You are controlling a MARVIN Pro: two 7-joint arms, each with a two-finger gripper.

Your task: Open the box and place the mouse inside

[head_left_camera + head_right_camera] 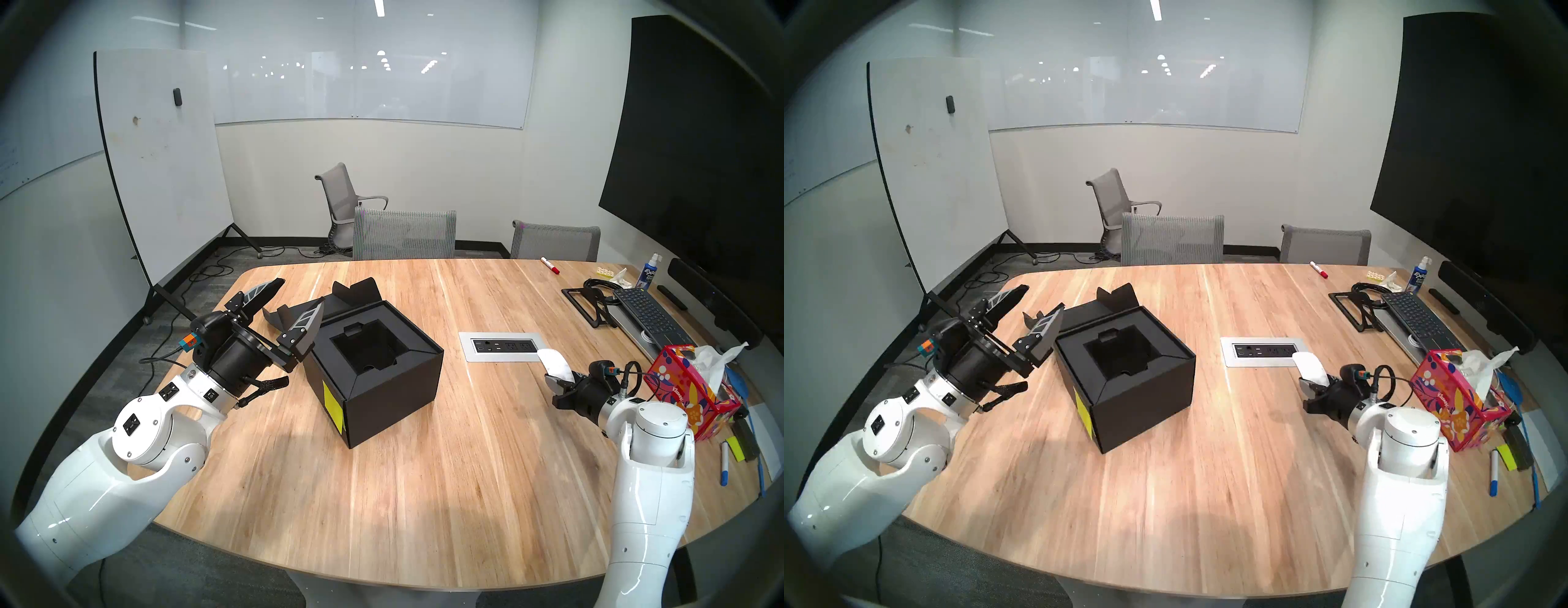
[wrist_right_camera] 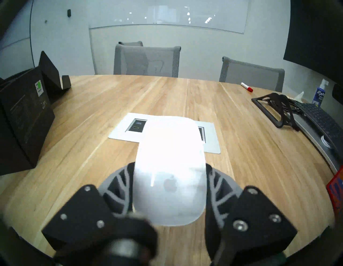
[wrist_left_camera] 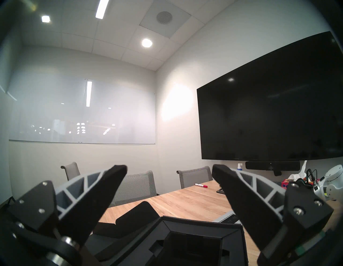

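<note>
The black box [image 1: 382,382] stands open left of the table's middle, its flap lid [image 1: 356,293] folded back behind it and a neon yellow note [image 1: 333,401] on its front left side. Its black inner recess shows nothing inside. It also shows in the right wrist view [image 2: 24,118] at the left. My left gripper [image 1: 301,293] is open and empty, raised just left of the box's rim, its fingers [image 3: 104,191] wide apart. My right gripper [image 1: 555,378] is shut on the white mouse [image 1: 553,361], well right of the box, above the table. The mouse [image 2: 169,170] sits between both fingers.
A white power outlet panel [image 1: 500,346] is set in the table just beyond the mouse. A pink patterned tissue box [image 1: 687,390], pens and sticky notes lie at the right. A keyboard [image 1: 649,316], a black stand [image 1: 587,303] and a red marker [image 1: 550,265] are farther back.
</note>
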